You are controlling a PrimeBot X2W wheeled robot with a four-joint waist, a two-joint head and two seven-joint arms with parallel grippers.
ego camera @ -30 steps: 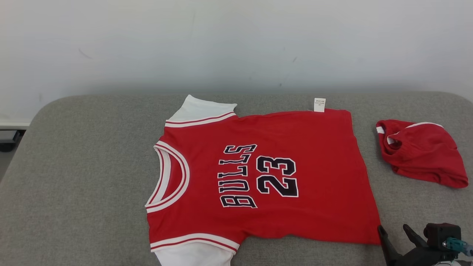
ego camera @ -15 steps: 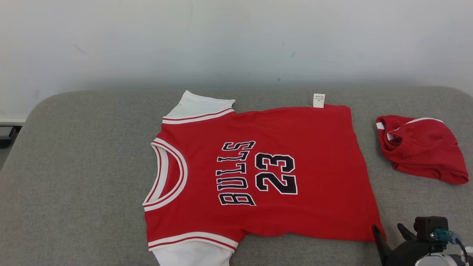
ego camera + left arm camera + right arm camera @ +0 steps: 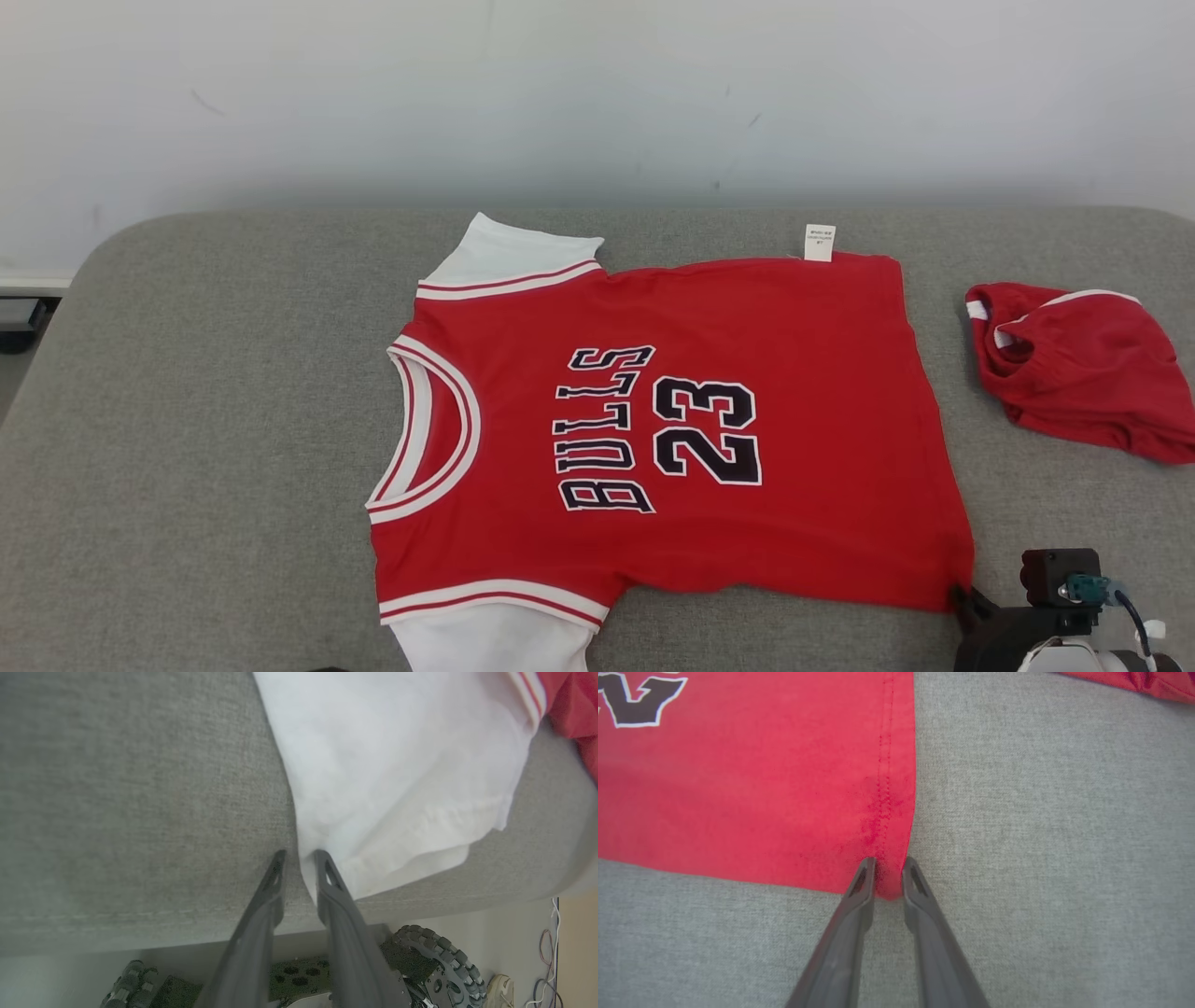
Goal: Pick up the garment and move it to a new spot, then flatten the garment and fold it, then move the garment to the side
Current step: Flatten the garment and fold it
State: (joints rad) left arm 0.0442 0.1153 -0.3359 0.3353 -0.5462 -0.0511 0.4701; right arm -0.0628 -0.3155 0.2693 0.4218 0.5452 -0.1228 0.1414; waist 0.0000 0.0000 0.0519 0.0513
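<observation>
The garment (image 3: 672,429), a red jersey with "BULLS 23" and white sleeves, lies flat on the grey cushion (image 3: 187,420), neck to the left. My right gripper (image 3: 962,595) sits at its near right hem corner. In the right wrist view the right gripper (image 3: 887,865) has its fingers drawn close with the red corner (image 3: 889,884) bunched between them. In the left wrist view my left gripper (image 3: 299,856) stands at the corner of the near white sleeve (image 3: 397,765), fingers narrow, the sleeve's edge between them.
A second, crumpled red piece of clothing (image 3: 1074,373) lies at the cushion's right end. A pale wall stands behind. The cushion's front edge is just below the left gripper, with the robot's wheeled base (image 3: 434,961) on the floor under it.
The right gripper has moved in to the hem corner and its fingers have narrowed from wide apart. The head camera has shifted slightly; the garment has not moved.
</observation>
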